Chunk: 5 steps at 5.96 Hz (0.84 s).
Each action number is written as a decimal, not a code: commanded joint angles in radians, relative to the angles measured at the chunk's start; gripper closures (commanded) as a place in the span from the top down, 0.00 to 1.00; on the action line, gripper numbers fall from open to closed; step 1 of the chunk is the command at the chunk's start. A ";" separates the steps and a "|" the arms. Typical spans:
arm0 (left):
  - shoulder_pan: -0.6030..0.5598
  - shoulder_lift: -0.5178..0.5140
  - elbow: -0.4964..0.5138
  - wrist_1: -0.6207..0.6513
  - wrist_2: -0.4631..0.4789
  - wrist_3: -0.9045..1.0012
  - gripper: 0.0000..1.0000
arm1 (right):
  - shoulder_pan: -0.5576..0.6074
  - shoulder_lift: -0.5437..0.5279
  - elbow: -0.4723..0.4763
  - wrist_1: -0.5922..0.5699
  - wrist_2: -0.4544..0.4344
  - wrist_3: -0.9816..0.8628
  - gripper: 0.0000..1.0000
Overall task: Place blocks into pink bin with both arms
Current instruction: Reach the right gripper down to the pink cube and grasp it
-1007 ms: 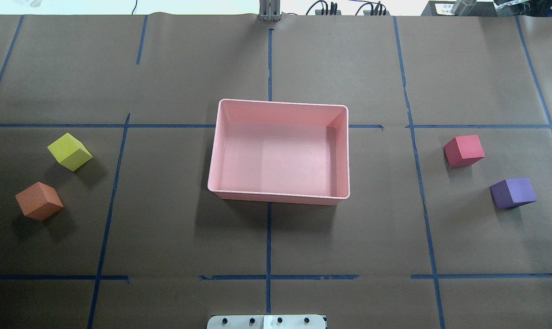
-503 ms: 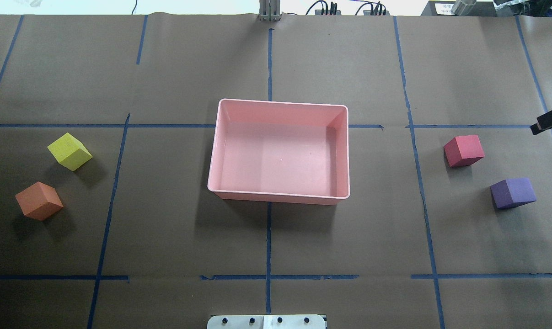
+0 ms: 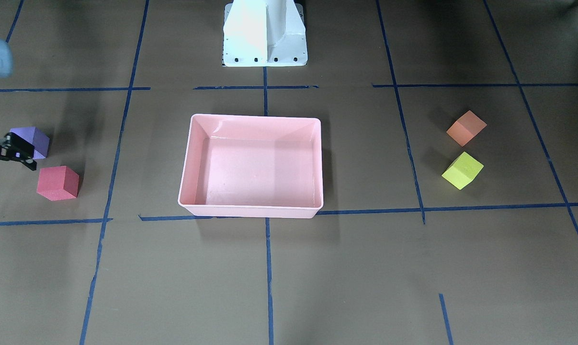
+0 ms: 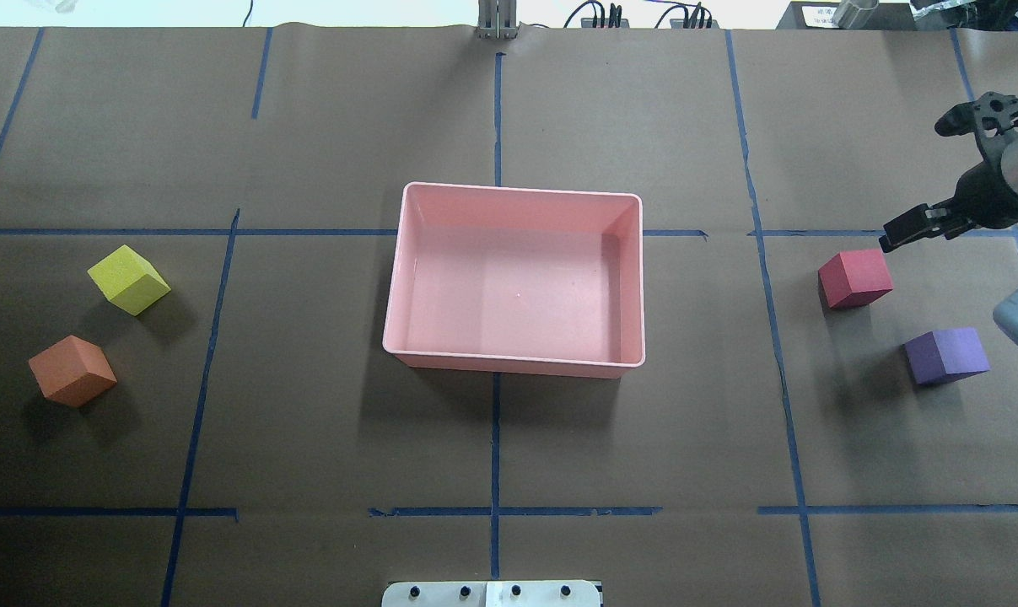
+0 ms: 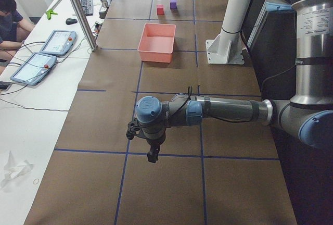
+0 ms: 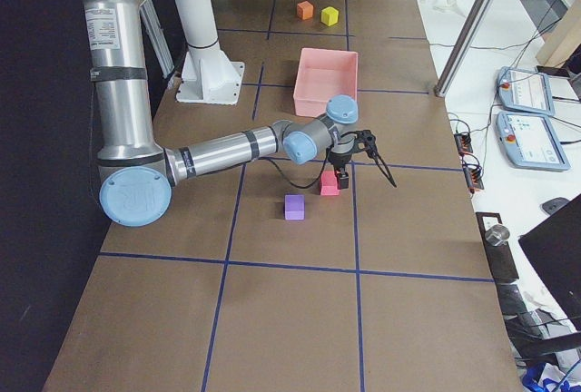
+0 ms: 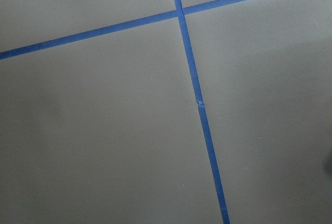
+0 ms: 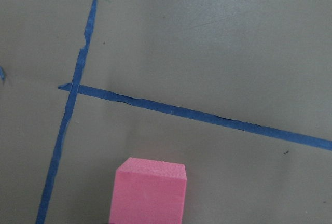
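The pink bin (image 4: 521,190) stands mid-table with nothing in it. A red block (image 4: 854,278) and a purple block (image 4: 947,356) lie to its right; a yellow-green block (image 4: 129,280) and an orange block (image 4: 72,371) lie to its left. My right gripper (image 4: 915,184) hangs open, fingers spread wide, just beyond and to the right of the red block, holding nothing. The right wrist view has the red block (image 8: 149,190) at its bottom edge. My left gripper (image 5: 151,154) shows only in the exterior left view, far from the blocks; it is open.
Brown paper with blue tape lines (image 4: 496,438) covers the table. The white pedestal base (image 3: 265,33) stands at the robot's side of the bin. Cables and tablets (image 5: 44,55) lie on a side table beyond the far edge, where a person sits.
My right arm has come in from the right edge of the overhead view and moved left toward the red block, its gripper open. No block has moved.
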 commanded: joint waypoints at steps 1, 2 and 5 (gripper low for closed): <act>0.000 0.010 -0.003 -0.002 0.000 0.000 1.00 | -0.058 0.015 -0.038 0.002 -0.022 0.007 1.00; 0.000 0.010 -0.003 -0.002 0.000 0.000 1.00 | -0.077 0.015 -0.048 0.002 -0.028 0.007 1.00; 0.000 0.012 -0.005 -0.003 0.000 0.000 1.00 | -0.137 0.033 -0.097 0.002 -0.065 0.006 1.00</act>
